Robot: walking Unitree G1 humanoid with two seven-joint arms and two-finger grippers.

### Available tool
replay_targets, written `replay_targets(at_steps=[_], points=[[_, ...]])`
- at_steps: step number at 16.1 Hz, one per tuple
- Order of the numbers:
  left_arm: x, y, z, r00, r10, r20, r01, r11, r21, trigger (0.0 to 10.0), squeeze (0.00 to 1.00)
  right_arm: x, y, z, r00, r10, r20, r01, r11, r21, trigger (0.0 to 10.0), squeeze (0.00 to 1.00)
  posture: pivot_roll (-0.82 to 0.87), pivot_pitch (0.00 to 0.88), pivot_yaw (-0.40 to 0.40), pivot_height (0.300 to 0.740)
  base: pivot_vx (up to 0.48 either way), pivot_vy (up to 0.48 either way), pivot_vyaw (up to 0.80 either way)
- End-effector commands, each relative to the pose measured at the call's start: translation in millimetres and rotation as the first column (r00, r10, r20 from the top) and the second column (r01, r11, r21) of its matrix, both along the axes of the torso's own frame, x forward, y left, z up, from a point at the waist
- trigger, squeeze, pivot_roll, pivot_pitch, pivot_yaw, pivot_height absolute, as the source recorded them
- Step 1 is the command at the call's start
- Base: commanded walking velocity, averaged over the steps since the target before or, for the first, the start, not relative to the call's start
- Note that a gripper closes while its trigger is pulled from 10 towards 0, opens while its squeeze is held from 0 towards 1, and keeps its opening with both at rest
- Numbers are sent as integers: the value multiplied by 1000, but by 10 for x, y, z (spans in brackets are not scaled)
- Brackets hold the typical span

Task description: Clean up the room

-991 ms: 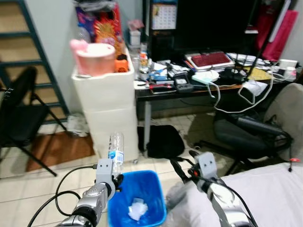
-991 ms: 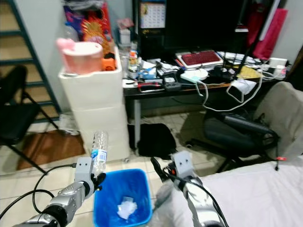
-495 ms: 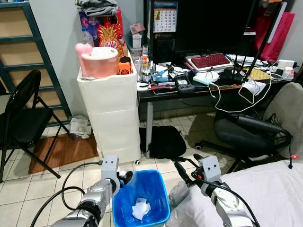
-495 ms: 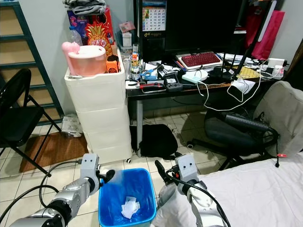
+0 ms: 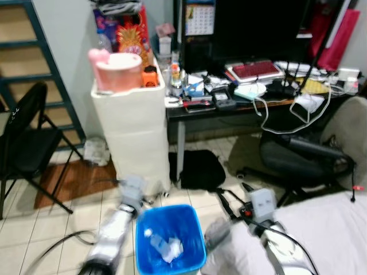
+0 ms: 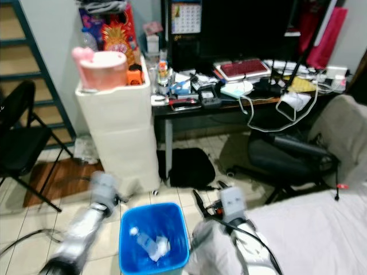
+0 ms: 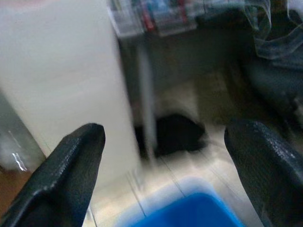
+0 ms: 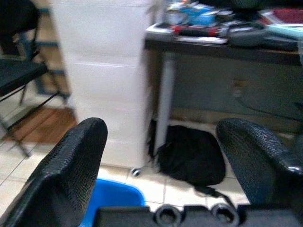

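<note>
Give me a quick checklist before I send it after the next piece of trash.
1. Bottle in the blue bin: ok, lying on the paper.
2. Left gripper open, nothing between its fingers: ok.
3. Right gripper open, nothing held: ok.
4. Bin upright on the floor: ok.
5. Left arm settled: not ok, it is blurred in the eye views.
6. Next piece of trash picked out: cannot tell, the desk clutter is blurred.

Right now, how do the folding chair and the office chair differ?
The folding chair stands left of the white drawers, against the shelf-like frame; the office chair sits right, under the desk. The folding chair has thin straight legs; the office chair rolls on casters. A white cable hangs over the office chair, none over the folding chair. The folding chair is black, the office chair black and grey; both are unoccupied.
</note>
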State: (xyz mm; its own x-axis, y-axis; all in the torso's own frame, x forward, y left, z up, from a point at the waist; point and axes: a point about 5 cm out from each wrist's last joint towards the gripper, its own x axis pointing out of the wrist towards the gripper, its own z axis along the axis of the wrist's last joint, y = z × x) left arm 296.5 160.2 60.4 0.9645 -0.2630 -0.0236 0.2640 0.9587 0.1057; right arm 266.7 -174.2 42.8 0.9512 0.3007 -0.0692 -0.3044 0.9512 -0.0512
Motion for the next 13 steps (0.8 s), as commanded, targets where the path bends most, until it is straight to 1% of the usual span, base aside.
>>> replay_targets(at_steps=[1, 3, 5, 6, 8, 9, 12, 13], points=[[15, -9, 171, 997, 0, 80, 1, 1000, -10, 10000, 0, 13, -22, 56, 999, -18, 29, 18, 1000, 14, 10000, 0, -6, 0, 32, 740, 0, 0, 0], [-188, -111, 339, 987, 2, 158, 1, 1000, -23, 10000, 0, 7, -52, 59, 999, -44, 25, 43, 999, 26, 10000, 0, 20, 0, 20, 740, 0, 0, 0], [-237, -166, 335, 988, 26, 150, -20, 999, -41, 10000, 0, 67, -39, 115, 998, -50, 34, 49, 998, 28, 10000, 0, 37, 0, 4, 740, 0, 0, 0], [-225, -175, 314, 989, 40, 140, -38, 999, -21, 10000, 0, 109, -3, 155, 998, -33, 45, 32, 999, 27, 10000, 0, 35, 0, 0, 740, 0, 0, 0], [-179, -170, 296, 991, 58, 119, -55, 998, -26, 10000, 0, 162, 28, 185, 999, -18, 44, 17, 1000, 26, 10000, 0, 33, 0, -5, 740, 0, 0, 0], [-160, -158, 303, 992, 67, 107, -64, 998, -28, 10000, 0, 191, 47, 200, 999, -2, 42, 1, 1000, 23, 10000, 0, 28, 0, -6, 740, 0, 0, -800], [-156, -194, 350, 991, 22, 130, -26, 999, 31, 10000, 0, 232, 46, 240, 999, 6, 53, -6, 1000, 5, 10000, 0, 15, 0, 2, 740, 0, 0, -800], [-152, -205, 342, 993, 15, 120, -17, 1000, 15, 10000, 0, 234, 42, 241, 999, 5, 52, -6, 1000, 4, 10000, 0, 14, 0, 2, 740, 0, 0, -800]])
